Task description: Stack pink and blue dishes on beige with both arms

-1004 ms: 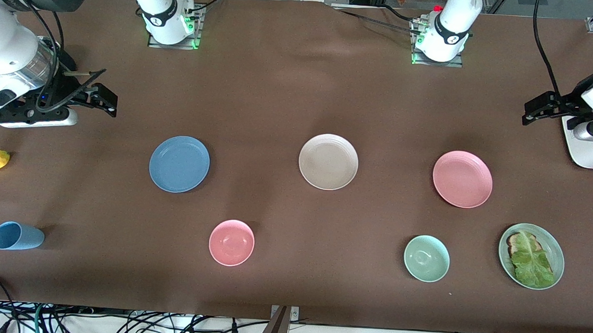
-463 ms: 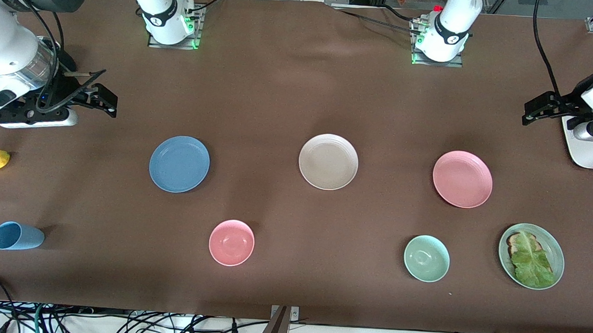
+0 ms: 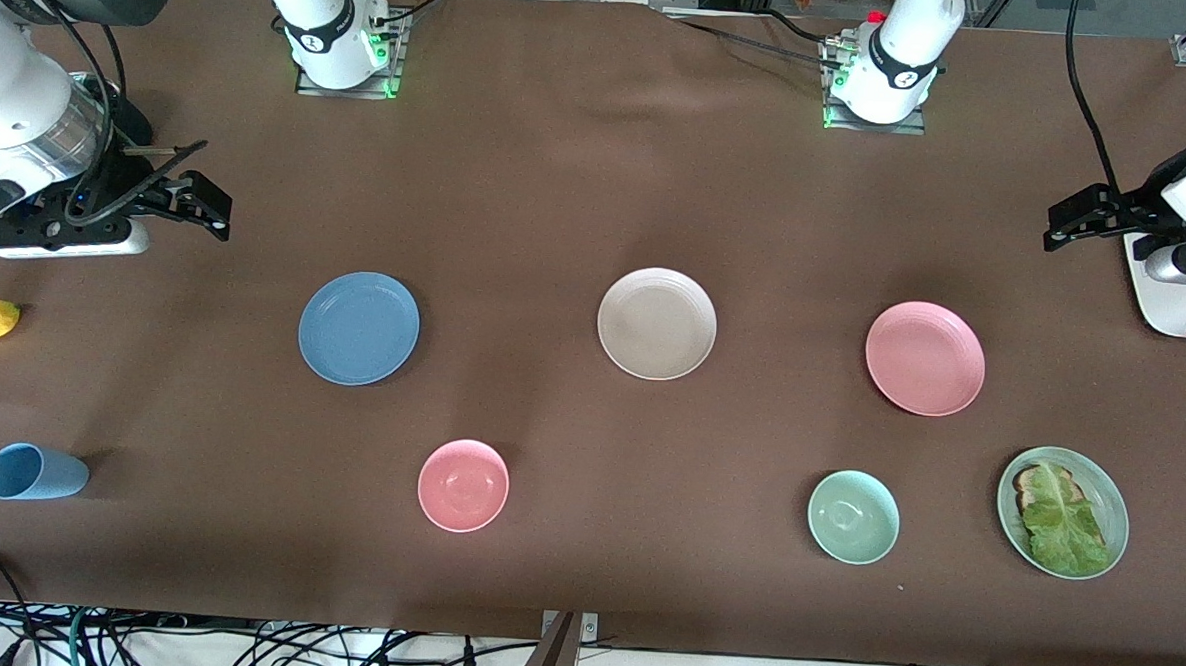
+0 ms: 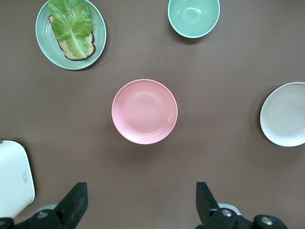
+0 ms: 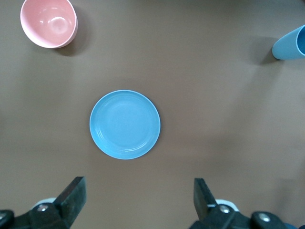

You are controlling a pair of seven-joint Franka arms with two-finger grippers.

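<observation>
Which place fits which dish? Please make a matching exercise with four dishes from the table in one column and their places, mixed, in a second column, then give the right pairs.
Things:
1. blue plate
2. beige plate
3. pink plate
4. pink bowl

Places:
A. between the two other plates, in the middle of the table
B. toward the left arm's end, beside the beige plate
C. nearer to the front camera than the blue plate
D. toward the right arm's end, beside the beige plate

Pairs: 1-D, 2-A, 3-B, 4-C
</observation>
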